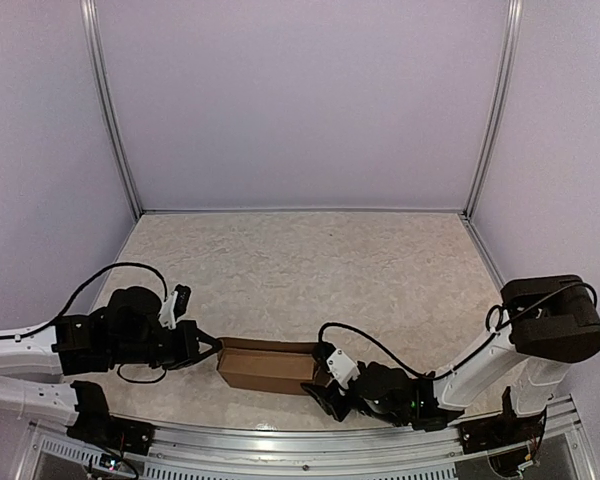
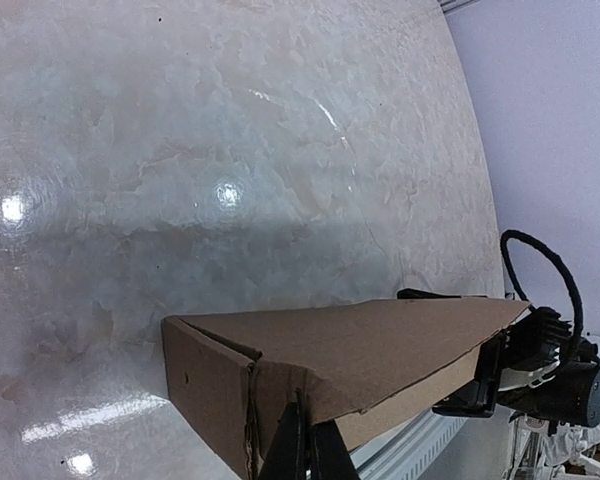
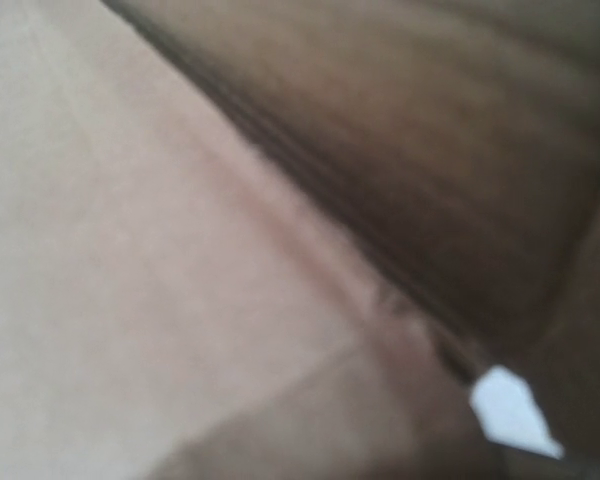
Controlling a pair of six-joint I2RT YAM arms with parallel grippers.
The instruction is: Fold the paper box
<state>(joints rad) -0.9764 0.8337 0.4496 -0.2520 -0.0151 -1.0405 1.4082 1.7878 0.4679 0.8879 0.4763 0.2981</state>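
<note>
- Top external view: you have the paper box (image 1: 270,368) lying as a brown oblong on the marbled table (image 1: 300,260), near the front edge, lengthwise between your two arms
- Left gripper (image 1: 214,347): at the box's left end, arm reaching in low from the left side
- Right gripper (image 1: 322,388): at the box's right end, arm folded low along the metal rail (image 1: 310,440) at the table's front
- Left wrist view: your left fingers (image 2: 305,450) are pressed together with no gap, tips touching the near end of the box (image 2: 360,350) at its seam; you cannot tell whether a cardboard edge is nipped between them
- Same view, box: near end shows a creased corner; the long top face runs away to the right and looks raised off the table there
- Same view, far end: the right gripper's dark fingers (image 2: 477,390) sit either side of the box's end, partly spread and closed onto the cardboard; a black cable (image 2: 550,260) loops above it
- Right wrist view: filled by blurred brown cardboard (image 3: 180,250) held very close, one fold line crossing diagonally; the fingers themselves are hidden here
</note>
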